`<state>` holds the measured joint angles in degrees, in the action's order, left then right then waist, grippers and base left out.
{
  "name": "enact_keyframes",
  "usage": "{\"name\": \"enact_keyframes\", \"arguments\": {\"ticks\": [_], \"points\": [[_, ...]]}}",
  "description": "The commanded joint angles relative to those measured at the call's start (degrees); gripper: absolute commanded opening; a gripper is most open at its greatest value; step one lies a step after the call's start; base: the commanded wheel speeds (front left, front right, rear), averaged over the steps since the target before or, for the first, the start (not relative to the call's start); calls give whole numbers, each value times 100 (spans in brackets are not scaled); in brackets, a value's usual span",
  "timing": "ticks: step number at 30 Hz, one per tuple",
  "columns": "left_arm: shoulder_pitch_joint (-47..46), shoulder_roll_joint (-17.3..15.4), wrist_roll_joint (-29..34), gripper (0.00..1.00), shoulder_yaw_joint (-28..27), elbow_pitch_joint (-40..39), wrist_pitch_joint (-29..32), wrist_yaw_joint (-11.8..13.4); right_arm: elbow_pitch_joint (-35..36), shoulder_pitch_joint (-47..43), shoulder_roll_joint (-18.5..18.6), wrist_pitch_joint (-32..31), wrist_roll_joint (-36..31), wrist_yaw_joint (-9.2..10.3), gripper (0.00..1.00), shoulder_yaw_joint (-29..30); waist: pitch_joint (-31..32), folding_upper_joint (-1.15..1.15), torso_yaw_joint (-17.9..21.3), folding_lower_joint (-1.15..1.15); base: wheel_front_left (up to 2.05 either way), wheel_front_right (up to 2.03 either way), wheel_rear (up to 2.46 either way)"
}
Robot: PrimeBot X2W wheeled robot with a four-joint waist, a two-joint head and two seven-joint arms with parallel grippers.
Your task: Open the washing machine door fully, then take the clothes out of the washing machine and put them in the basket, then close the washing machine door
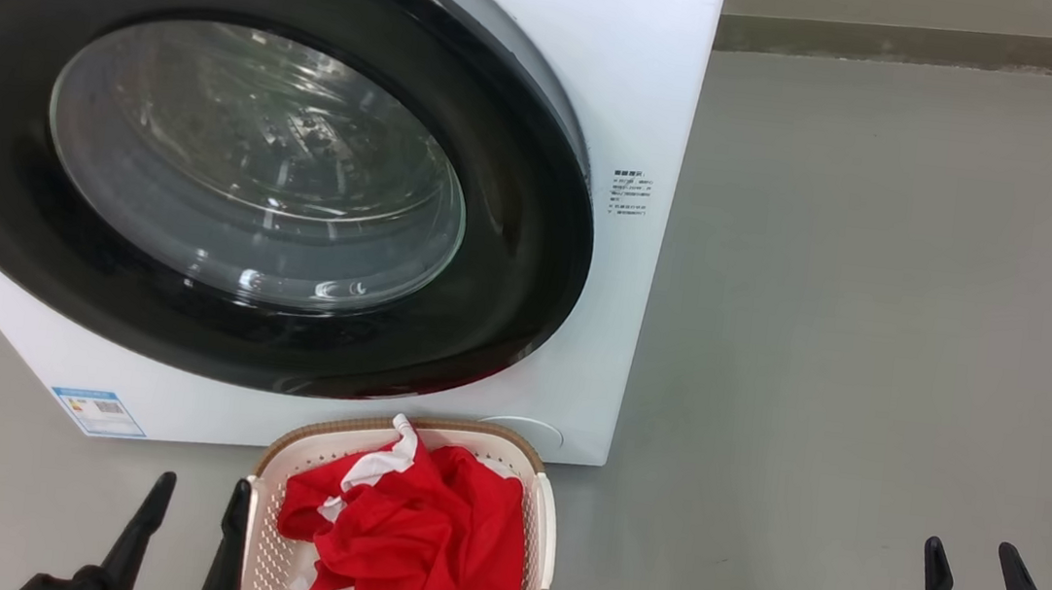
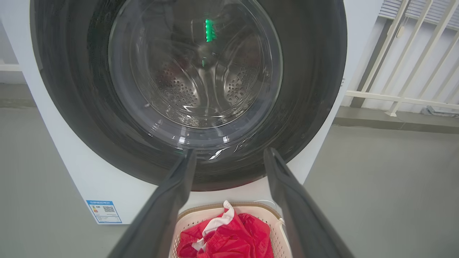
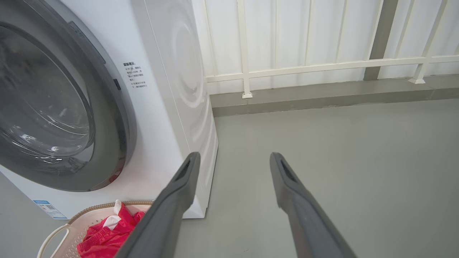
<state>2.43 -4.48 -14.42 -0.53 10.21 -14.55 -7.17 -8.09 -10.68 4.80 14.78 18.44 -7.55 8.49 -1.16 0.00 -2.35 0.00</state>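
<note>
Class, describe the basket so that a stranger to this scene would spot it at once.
Start at the big white washing machine with its round black-rimmed door. On the grey floor right in front of it, below the door, sits a small cream perforated basket. It alone has a brown woven-look rim and holds bright red and white clothes.

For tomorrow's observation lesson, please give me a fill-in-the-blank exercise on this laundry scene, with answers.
1. The red clothes lie in the ____.
2. The washing machine door is ____.
3. The left gripper and the right gripper are both ____ and hold nothing.
Missing words: basket; shut; open.
</note>
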Motion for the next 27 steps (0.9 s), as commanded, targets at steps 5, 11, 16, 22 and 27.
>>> {"name": "enact_keyframes", "arguments": {"ticks": [5, 11, 16, 22, 27], "points": [[-43, -20, -111, 100, -256, -151, -45, -32, 163, -26, 100, 22, 16, 6, 100, -120, 11, 0, -13, 0, 0, 0, 0], [10, 89, -106, 0, 33, 326, 43, 8, -321, 2, -132, -18, -6, 0, 0, -19, 14, 0, -13, 0, 0, 0, 0], [-18, 115, -357, 0, 21, 391, 111, 6, -397, 54, -170, -87, 236, 0, 0, -28, 20, 0, -5, 5, 0, 0, 0], [-51, 117, -724, 0, -9, 386, 210, 5, -404, 128, -171, -188, 589, 1, 0, -37, 28, 0, 7, 3, 0, 0, 0], [-93, 119, -1031, 0, -34, 389, 292, 3, -416, 202, -172, -272, 884, 1, 0, -44, 25, 0, 17, 1, 0, 0, 0]]}}
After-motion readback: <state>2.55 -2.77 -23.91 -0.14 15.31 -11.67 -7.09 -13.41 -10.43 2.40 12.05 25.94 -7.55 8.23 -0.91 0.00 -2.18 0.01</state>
